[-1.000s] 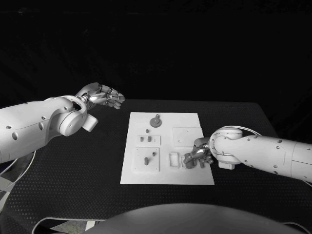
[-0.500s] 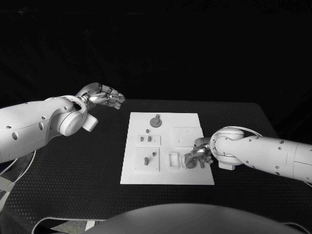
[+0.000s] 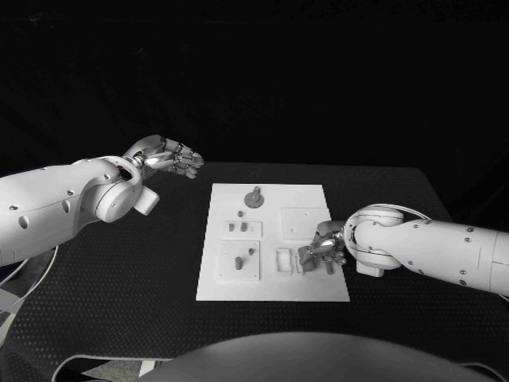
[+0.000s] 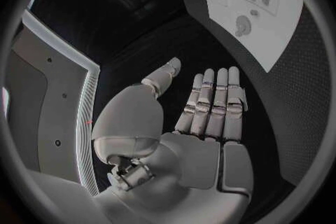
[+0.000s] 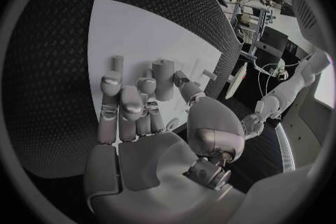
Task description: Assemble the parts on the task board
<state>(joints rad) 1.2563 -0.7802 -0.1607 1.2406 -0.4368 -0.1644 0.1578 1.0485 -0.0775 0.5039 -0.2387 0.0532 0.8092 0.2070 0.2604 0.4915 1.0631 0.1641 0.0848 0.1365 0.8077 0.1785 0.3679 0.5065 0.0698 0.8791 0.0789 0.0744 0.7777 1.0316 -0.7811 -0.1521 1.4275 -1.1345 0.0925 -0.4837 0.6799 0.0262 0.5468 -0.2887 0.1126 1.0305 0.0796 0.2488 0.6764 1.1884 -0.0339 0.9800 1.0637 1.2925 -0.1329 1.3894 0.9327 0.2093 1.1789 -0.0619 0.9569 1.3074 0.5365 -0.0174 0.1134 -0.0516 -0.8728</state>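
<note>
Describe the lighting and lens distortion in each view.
Head view: the white task board stands bright against a dark table and black surround. Left wrist view: fisheye bends the board's straight edges; the left robot hand is evenly lit. Right wrist view: same curving, right robot hand over the board.

White rounded arms [image 3: 48, 207] dotted with small screws end in silver hands [image 3: 166, 156].

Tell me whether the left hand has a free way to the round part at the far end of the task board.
Probably yes. The left hand hovers open above the table, off the task board's far left corner, and nothing lies between it and the round part. The right hand works at the near right.
</note>
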